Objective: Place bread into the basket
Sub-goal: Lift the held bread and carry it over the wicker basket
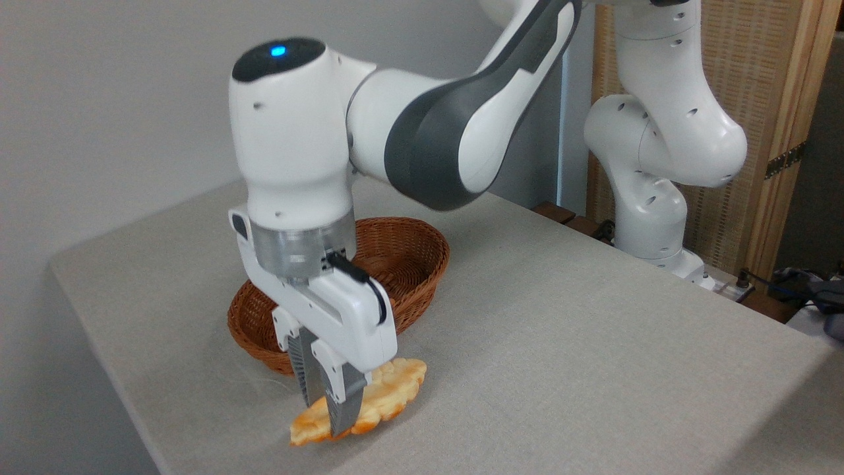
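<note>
Tabletop: bread (edge-near) beside basket

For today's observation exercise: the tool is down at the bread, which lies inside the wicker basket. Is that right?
Not quite. The camera view shows the tool down at the bread, but the bread is held just above the table in front of the wicker basket, not inside it.

Arm: bent over the table from the base at the right, the forearm slanted down to the left.
Wrist: held vertical, a blue light is seen on top.
Gripper: pointed downward, the fingers are closed around the bread.
</note>
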Tool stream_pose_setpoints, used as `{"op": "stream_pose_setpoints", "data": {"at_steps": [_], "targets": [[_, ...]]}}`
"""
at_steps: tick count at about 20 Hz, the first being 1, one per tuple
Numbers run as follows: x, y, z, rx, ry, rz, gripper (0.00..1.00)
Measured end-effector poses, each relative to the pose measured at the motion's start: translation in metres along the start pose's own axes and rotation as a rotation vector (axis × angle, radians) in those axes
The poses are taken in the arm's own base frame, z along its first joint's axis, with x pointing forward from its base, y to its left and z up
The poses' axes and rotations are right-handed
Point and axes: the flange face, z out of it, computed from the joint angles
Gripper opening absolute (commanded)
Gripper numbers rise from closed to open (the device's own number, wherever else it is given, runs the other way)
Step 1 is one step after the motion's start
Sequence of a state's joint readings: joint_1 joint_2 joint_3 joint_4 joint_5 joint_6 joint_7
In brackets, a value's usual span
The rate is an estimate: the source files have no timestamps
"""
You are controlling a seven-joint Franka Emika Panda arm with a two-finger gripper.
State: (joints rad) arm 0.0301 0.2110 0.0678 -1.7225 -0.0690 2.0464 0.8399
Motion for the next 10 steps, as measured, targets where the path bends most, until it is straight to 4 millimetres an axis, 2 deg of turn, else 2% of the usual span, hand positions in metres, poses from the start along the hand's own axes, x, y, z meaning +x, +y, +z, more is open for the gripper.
{"op": "stream_pose_setpoints", "data": {"at_steps": [5, 9, 10], "targets": [[0.003, 0.01, -0.03, -0.013, 0.063, -0.007, 0.4], [0.02, 0.042, -0.052, -0.075, 0.091, 0.027, 0.42], [0.027, 0.055, -0.059, -0.093, 0.1, 0.044, 0.42]]}}
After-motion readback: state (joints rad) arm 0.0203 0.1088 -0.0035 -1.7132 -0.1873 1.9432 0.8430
